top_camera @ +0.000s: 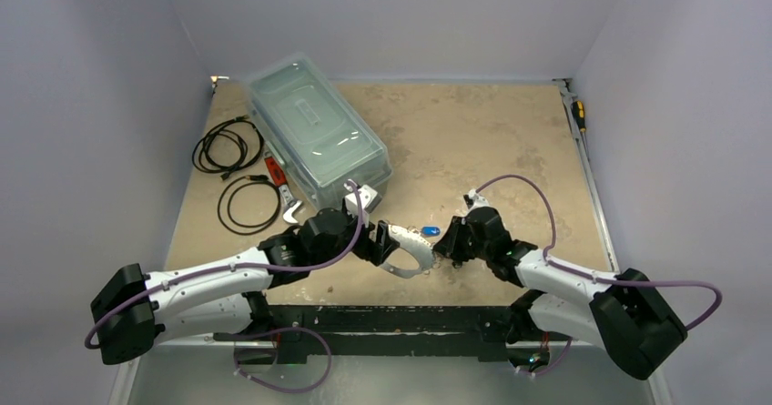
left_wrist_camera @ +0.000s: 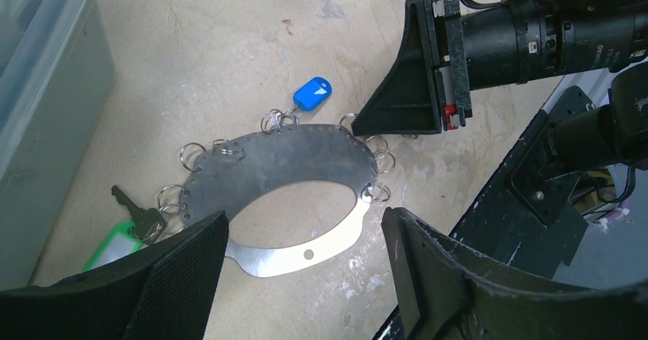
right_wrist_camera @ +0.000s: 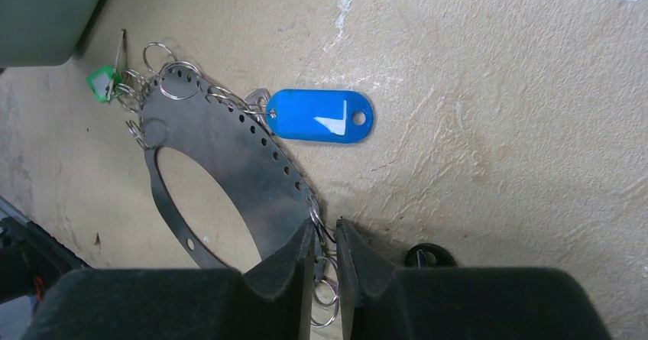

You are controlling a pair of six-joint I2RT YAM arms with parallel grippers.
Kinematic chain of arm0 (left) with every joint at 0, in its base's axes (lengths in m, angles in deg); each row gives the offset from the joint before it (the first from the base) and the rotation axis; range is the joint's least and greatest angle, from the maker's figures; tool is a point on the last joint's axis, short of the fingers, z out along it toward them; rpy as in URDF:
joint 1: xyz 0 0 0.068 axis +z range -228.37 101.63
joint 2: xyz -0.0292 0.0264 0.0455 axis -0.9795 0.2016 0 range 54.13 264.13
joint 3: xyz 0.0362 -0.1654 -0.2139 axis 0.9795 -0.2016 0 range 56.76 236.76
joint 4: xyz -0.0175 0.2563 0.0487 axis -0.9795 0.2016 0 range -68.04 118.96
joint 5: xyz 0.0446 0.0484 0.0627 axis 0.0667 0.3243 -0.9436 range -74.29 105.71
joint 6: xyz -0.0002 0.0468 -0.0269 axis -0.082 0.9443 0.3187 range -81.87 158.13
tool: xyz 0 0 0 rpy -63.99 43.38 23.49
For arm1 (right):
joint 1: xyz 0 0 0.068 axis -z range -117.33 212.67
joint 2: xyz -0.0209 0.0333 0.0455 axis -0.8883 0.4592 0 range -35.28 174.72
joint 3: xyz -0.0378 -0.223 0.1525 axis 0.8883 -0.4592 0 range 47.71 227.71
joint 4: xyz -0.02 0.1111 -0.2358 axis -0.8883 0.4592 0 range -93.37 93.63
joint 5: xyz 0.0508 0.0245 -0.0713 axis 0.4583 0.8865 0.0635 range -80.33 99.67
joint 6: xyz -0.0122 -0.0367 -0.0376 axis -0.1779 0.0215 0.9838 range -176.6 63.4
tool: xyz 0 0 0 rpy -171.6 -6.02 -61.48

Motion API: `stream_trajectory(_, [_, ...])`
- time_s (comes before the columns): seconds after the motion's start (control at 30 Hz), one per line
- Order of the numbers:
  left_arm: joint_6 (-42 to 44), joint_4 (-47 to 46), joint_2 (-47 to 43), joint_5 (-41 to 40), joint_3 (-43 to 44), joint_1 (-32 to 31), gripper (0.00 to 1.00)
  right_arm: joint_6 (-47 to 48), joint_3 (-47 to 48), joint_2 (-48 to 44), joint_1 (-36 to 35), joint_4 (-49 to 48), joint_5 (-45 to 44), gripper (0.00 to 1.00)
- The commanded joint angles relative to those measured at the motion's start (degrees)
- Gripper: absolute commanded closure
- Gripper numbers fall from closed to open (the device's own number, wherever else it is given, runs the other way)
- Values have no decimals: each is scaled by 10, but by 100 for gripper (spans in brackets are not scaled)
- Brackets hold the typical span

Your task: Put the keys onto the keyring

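Note:
The keyring (top_camera: 407, 252) is a grey metal loop with small rings along its edge, lying flat between the arms; it also shows in the left wrist view (left_wrist_camera: 290, 157) and the right wrist view (right_wrist_camera: 229, 164). A blue-tagged key (top_camera: 431, 231) (left_wrist_camera: 312, 94) (right_wrist_camera: 321, 116) hangs from a ring on its far edge. A green-tagged key (left_wrist_camera: 115, 244) (right_wrist_camera: 99, 82) with a dark blade sits at its left end. My left gripper (left_wrist_camera: 306, 271) is open, held well above the keyring. My right gripper (right_wrist_camera: 327, 237) is pinched on the keyring's right edge and its rings. A small dark round piece (right_wrist_camera: 428, 256) lies beside it.
A clear lidded plastic box (top_camera: 314, 132) stands at the back left. Coiled black cables (top_camera: 228, 146) and a red-handled tool (top_camera: 273, 168) lie left of it. A screwdriver (top_camera: 578, 114) lies at the right wall. The black front rail (top_camera: 391, 318) runs in front of the keyring.

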Motion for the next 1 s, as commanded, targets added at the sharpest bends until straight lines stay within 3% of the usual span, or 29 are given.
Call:
stream_trajectory(0.0, [7, -28, -15, 1, -7, -3, 26, -5, 1, 4, -5, -9, -9, 83])
stream_trajectory(0.27, [7, -29, -18, 1, -7, -3, 26, -3, 4, 7, -7, -8, -10, 100])
stream_trajectory(0.6, [2, -25, -28, 0, -3, -3, 27, 1, 7, -22, -8, 6, -8, 100])
stream_trajectory(0.97, [-14, 57, -61, 2, 53, -3, 27, 36, 52, -57, -9, 60, -4, 100])
